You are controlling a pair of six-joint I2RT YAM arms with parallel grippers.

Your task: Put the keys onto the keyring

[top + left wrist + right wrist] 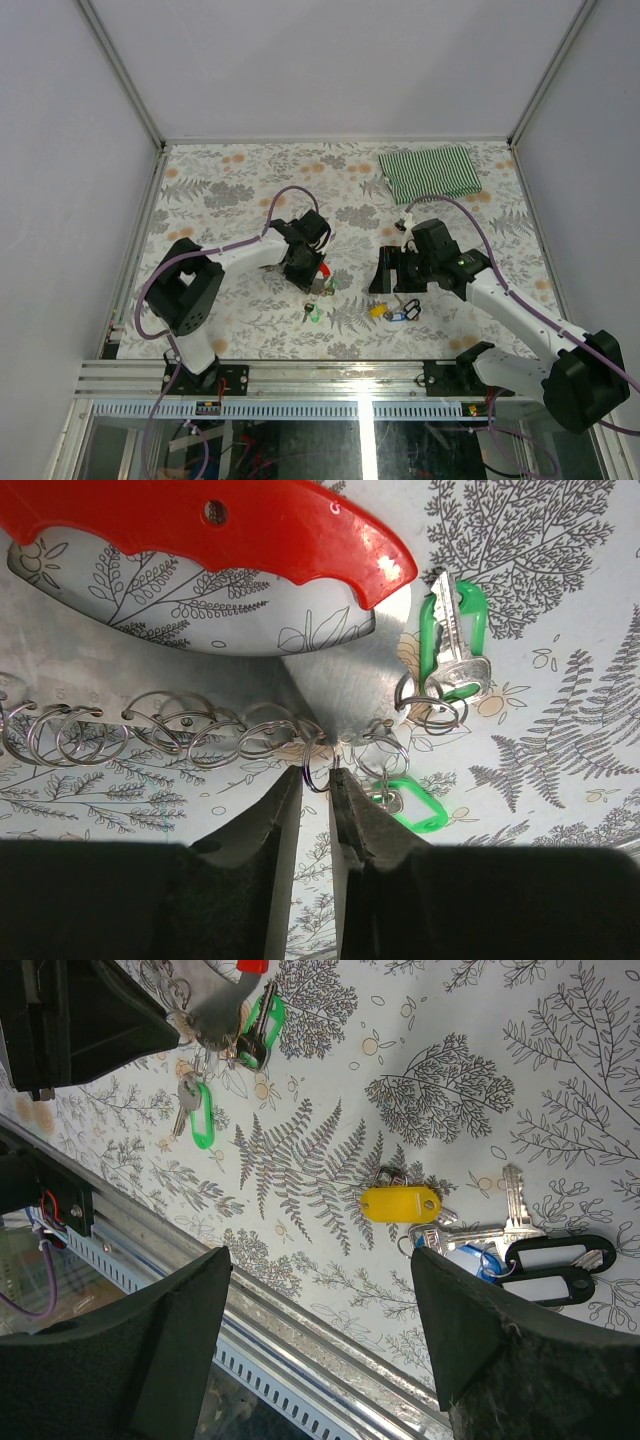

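The keyring's red clip (250, 530) lies at the top of the left wrist view, with a grey metal piece and a chain of silver rings (200, 735) below it. My left gripper (316, 775) is part open around one ring of that chain. Two green keys (455, 640) (405, 802) hang on rings beside it. In the top view the left gripper (315, 278) is at the red clip (327, 271), with the green keys (315, 313) just in front. My right gripper (320, 1260) is open and empty. A yellow key (400, 1203) and a blue key (468, 1260) lie by its right finger.
Two black key tags (550, 1260) lie next to the blue key. A green striped cloth (432, 172) lies at the back right. The metal rail of the table's near edge (300, 1360) runs in front of my right gripper. The yellow and blue keys (390, 312) lie near the front centre.
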